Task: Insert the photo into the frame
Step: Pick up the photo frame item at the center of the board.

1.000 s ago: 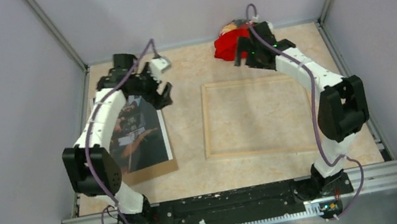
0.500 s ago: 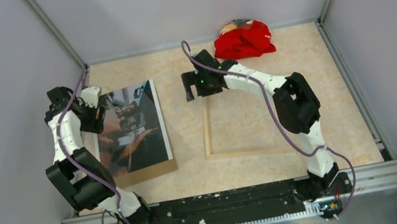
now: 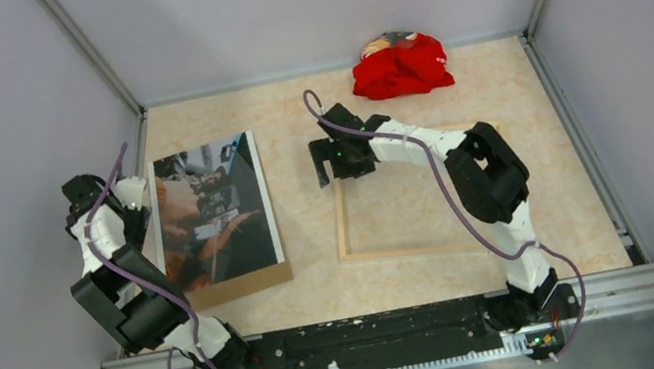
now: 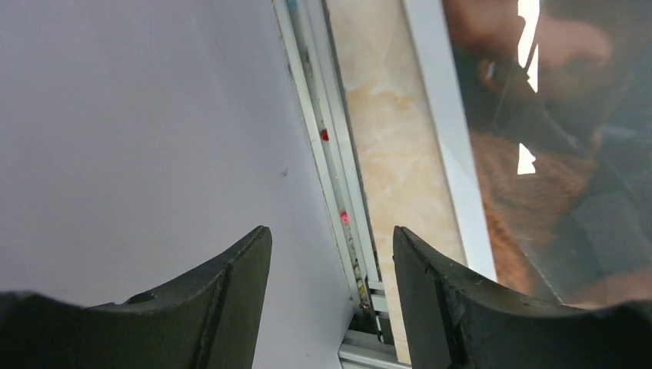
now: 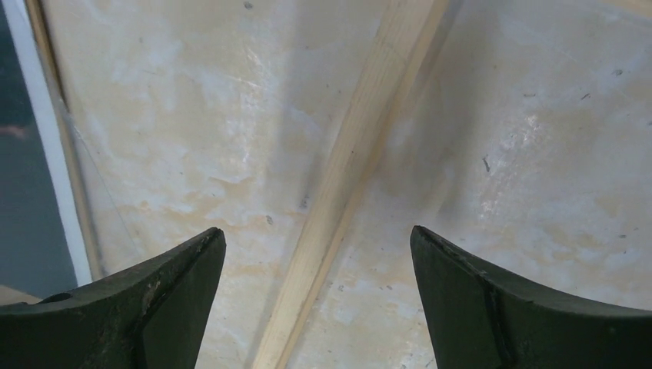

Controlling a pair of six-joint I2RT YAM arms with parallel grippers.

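- The left claw (image 4: 330,234) has left the photo's (image 3: 211,210) far end and swung out to the left wall (image 3: 12,149). It now hangs just beside the photo's left edge.
- The right claw (image 5: 315,231) has come away from the red cloth (image 3: 401,68) at the back and crossed to the frame's (image 3: 342,228) far-left corner.
- The photo has not shifted. It lies picture up on the brown board (image 3: 244,283), left of the frame and apart from it.
- The frame lies wood side up and empty.
- Nothing is placed yet, and both arms seem to be lining up for a first grasp.
- Left claw: fingers apart with nothing between them. The photo's white border lies off to one side of the gap, not inside it.
- Right claw: fingers wide apart above the frame's left rail. The rail runs under the gap and seems to touch neither finger.
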